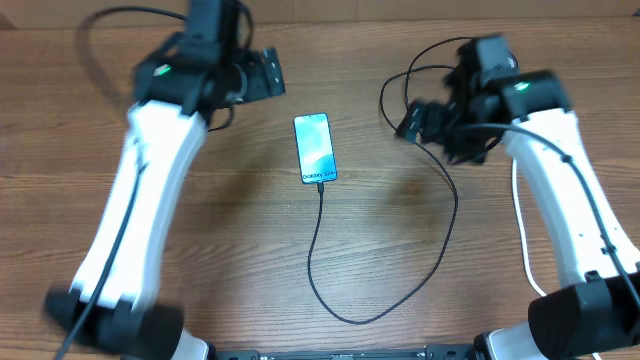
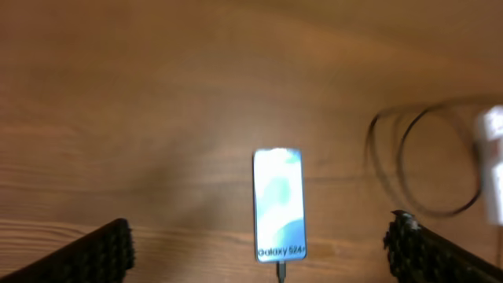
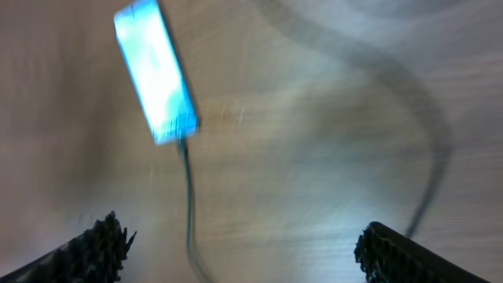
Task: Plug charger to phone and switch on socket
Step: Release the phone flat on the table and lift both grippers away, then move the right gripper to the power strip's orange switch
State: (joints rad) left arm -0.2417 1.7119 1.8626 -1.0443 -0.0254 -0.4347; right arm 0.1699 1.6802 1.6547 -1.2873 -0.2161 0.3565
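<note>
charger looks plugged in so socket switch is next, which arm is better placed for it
Right, likely: the open right claw hangs where the charger runs to, near the white cord; the left claw is beyond the phone.

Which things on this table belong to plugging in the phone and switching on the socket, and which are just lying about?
For the job: phone; black charger cable, reaching the phone's bottom edge; white socket strip, blurred at the picture's edge; its thick white cord.
Lying about: nothing I can make out, only the wooden table.
</note>
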